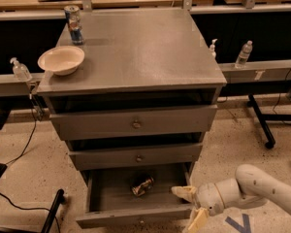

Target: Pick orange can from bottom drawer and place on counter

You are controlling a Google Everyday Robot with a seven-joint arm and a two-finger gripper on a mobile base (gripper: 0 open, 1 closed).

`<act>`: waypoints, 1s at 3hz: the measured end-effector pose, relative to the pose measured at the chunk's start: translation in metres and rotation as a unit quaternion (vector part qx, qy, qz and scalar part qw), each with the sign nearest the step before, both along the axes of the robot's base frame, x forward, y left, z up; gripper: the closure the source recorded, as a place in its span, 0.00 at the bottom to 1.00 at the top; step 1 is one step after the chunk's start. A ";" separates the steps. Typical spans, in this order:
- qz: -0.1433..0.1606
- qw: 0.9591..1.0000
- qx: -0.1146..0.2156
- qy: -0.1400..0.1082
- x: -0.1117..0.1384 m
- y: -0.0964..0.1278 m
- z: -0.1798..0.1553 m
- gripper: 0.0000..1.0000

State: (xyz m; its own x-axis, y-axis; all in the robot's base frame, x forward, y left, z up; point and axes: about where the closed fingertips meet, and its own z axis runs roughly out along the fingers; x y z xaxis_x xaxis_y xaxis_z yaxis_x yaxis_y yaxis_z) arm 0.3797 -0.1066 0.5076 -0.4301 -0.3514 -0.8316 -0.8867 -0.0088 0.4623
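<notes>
Camera view: the orange can [142, 186] lies on its side in the open bottom drawer [136, 218] — untouched. The gripper [191, 207] hovers at the drawer's right front corner, fingers [184, 192] spread apart, empty. On the drawer cabinet stand a bowl [61, 59] and a blue can [73, 24] — label unreadable.

Shiny orange-brown metal can [142, 186] with silver patches, in the deep grey metal bottom drawer [136, 218]; the white arm's gripper [191, 207], cream fingers [184, 193] spread, at its front right corner. The matte grey metal surface [145, 47] bears a cream round bowl [61, 59] and a blue-red-silver tall can [74, 24]
</notes>
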 end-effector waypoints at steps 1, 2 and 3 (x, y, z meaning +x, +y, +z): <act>0.009 0.997 0.064 0.035 -0.006 0.003 -0.057 0.00; -0.001 0.987 0.139 0.081 -0.018 0.016 -0.122 0.00; -0.010 0.978 0.168 0.125 -0.025 0.033 -0.163 0.00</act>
